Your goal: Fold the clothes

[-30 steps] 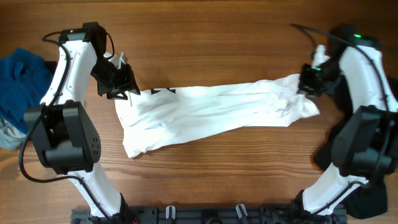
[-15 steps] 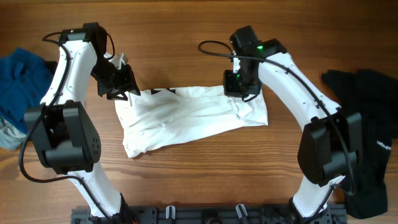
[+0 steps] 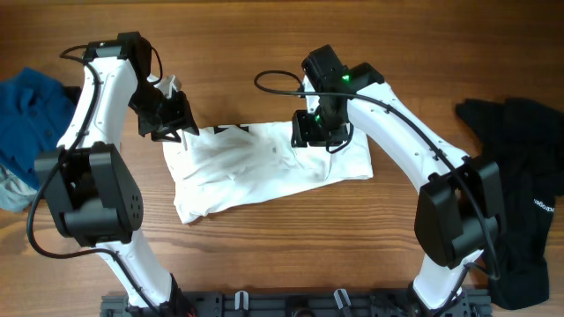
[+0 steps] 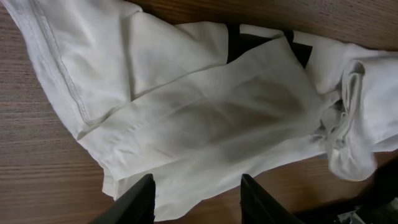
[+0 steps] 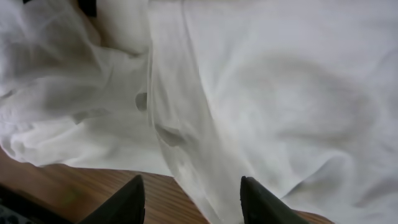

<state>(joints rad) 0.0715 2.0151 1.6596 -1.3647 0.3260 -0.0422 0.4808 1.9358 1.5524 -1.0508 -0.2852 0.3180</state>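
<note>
**Loose cloth lies clear**

The right end effector stood half open, clamping nothing, a ridge of the white shirt below its fingers. The left end effector stood likewise. Rising would not drag that ridge or spoil the fold on the bench.

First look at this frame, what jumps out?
The white shirt lies rumpled at the centre of the table, doubled over on itself. The left end effector is at its upper-left corner and the right end effector over its upper-right edge, both open. A blue garment is bunched at the far left edge, a black garment at the far right.
</note>
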